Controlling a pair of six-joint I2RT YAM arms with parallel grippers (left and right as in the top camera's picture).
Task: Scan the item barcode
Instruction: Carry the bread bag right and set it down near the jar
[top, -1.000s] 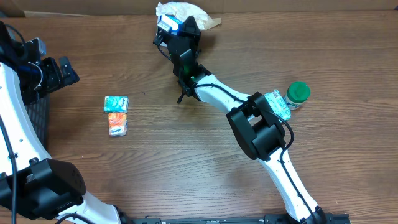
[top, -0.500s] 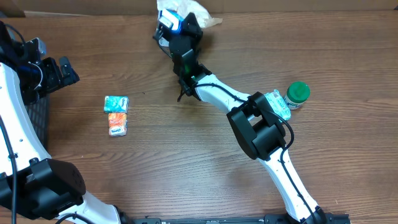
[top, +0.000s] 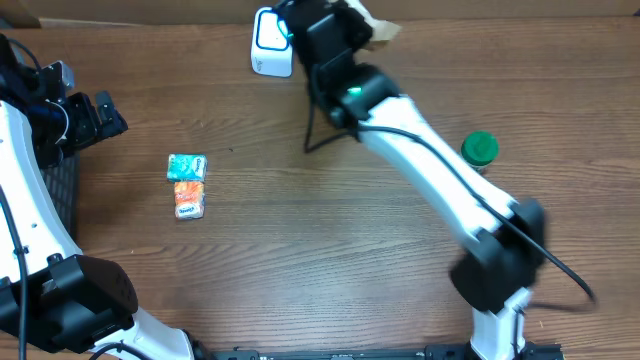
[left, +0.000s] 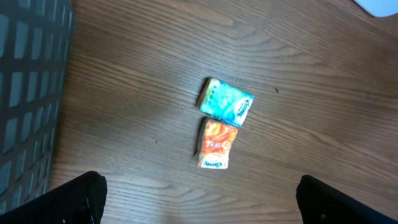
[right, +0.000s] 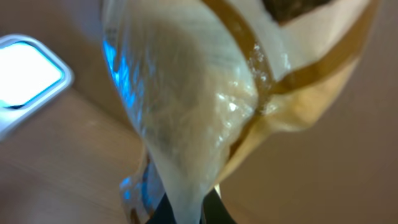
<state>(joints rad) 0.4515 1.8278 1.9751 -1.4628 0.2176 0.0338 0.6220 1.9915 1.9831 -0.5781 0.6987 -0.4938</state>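
Overhead, right gripper (top: 325, 27) clamped tight on the crinkly clear-and-tan plastic packet (right: 199, 106) just beside the white, blue-lit scanner (top: 270, 45), barcode's hard to spot, and that limp film could fold over it!

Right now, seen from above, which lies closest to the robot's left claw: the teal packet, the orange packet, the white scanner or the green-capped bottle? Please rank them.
1. The teal packet, just to the right of the left gripper.
2. The orange packet, right beside the teal one, nearer the robot.
3. The white scanner, at the table's far edge.
4. The green-capped bottle, far off on the right side.
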